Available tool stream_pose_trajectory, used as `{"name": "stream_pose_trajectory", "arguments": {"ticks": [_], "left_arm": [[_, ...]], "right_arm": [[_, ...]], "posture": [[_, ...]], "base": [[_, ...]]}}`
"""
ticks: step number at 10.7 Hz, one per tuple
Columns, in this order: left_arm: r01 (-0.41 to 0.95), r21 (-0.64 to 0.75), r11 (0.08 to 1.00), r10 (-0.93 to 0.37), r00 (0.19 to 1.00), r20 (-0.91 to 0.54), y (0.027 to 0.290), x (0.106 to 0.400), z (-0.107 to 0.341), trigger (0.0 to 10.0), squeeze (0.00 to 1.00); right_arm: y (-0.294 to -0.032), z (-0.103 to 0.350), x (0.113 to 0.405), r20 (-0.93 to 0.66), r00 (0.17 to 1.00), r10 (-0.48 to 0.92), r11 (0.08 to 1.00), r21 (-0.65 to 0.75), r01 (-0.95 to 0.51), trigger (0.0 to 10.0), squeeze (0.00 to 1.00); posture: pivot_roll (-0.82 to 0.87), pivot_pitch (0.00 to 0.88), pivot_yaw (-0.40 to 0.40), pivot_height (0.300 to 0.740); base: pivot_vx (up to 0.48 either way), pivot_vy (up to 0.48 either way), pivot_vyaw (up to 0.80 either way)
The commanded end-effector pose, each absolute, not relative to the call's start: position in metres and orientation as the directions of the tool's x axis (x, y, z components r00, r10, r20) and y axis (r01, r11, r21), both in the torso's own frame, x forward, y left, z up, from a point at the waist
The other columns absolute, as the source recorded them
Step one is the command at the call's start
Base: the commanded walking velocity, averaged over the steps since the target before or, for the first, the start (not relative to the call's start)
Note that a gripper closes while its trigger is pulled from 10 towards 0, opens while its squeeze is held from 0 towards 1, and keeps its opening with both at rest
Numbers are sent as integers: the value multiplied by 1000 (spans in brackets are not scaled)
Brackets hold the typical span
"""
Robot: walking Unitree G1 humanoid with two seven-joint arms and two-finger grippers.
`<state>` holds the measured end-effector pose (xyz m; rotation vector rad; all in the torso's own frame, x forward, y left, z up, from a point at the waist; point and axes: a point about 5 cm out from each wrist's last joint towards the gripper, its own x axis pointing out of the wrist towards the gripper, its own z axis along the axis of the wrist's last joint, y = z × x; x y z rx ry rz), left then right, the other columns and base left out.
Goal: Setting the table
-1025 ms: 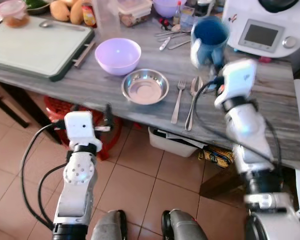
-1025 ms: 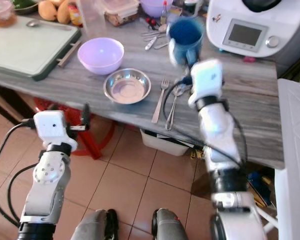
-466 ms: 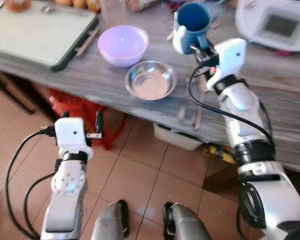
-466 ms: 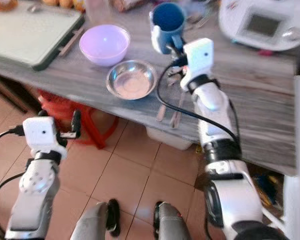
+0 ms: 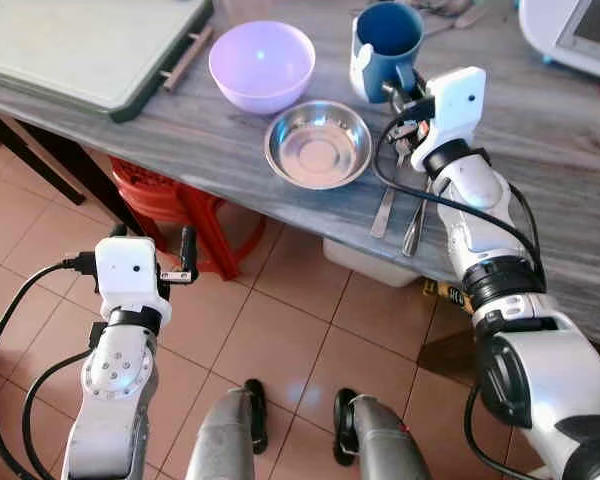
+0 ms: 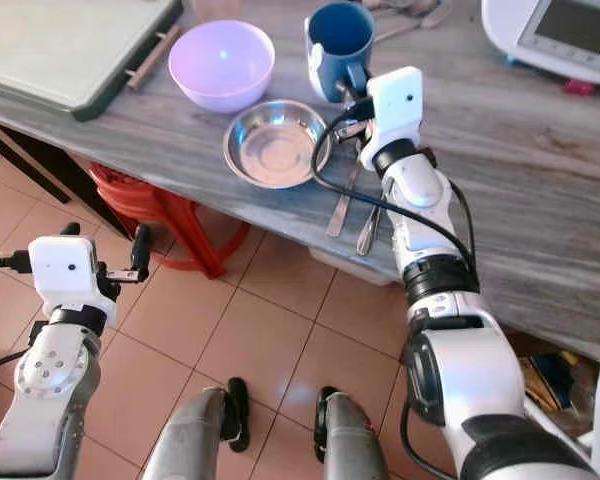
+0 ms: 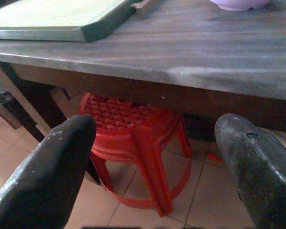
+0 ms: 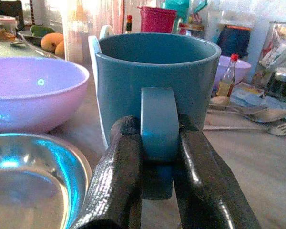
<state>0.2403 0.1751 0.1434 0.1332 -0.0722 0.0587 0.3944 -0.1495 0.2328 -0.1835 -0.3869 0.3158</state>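
- Overhead, left eye view: right gripper (image 5: 398, 93) clamped on the handle of the blue mug (image 5: 387, 45), held above the grey table (image 5: 570, 150) at 12 o'clock of the fork (image 5: 385, 208) and spoon (image 5: 417, 218); steel bowl (image 5: 318, 150) at 9 o'clock of the cutlery, lilac bowl (image 5: 262, 64) at 11 o'clock of the steel bowl, green cutting board (image 5: 80, 40) far toward 9 o'clock.
- Overhead, right eye view: same layout; white appliance (image 6: 565, 28) at 2 o'clock of the mug; left gripper (image 6: 105, 255) idle below the table edge, over the tiled floor (image 6: 270, 330).
- Left wrist view: black fingers (image 7: 43, 171) spread wide, nothing between them; red stool (image 7: 138, 143) under the table straight ahead.
- Right wrist view: both fingers (image 8: 117, 181) pinched tight on the mug handle, mug base still a little above the table; steel bowl just beside at 8 o'clock, lilac bowl behind it.
- Step in hand, as judged: placing the mug at the head of the cutlery, the place setting nearly assembled.
- Next move, as judged: setting the mug down, opening the pincer without tipping it, then drawing straight back, clear of the handle and of the fork and spoon under the wrist.
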Motion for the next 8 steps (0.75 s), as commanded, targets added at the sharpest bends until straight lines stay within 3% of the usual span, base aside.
{"name": "stream_pose_trajectory", "arguments": {"ticks": [1, 6, 7, 8], "left_arm": [[-71, 142, 987, 62, 996, 65, 179, 236, 144, 10000, 0], [-70, 141, 988, 62, 996, 57, 179, 234, 146, 10000, 0], [-68, 138, 988, 60, 996, 59, 177, 235, 146, 10000, 0], [-63, 136, 989, 55, 997, 61, 176, 237, 146, 10000, 0]], "right_arm": [[-149, 238, 396, 364, 871, 330, 938, -231, -259, 10000, 0], [-149, 231, 402, 317, 886, 340, 938, -183, -294, 10000, 0], [-149, 233, 403, 318, 884, 344, 937, -182, -299, 10000, 969], [-149, 234, 404, 323, 882, 344, 937, -182, -299, 10000, 1000]], "posture": [[148, 341, 51, 740], [161, 329, 50, 740], [161, 324, 51, 740], [160, 319, 49, 740]], "base": [[0, 0, 0], [0, 0, 0], [0, 0, 0], [0, 0, 0]]}}
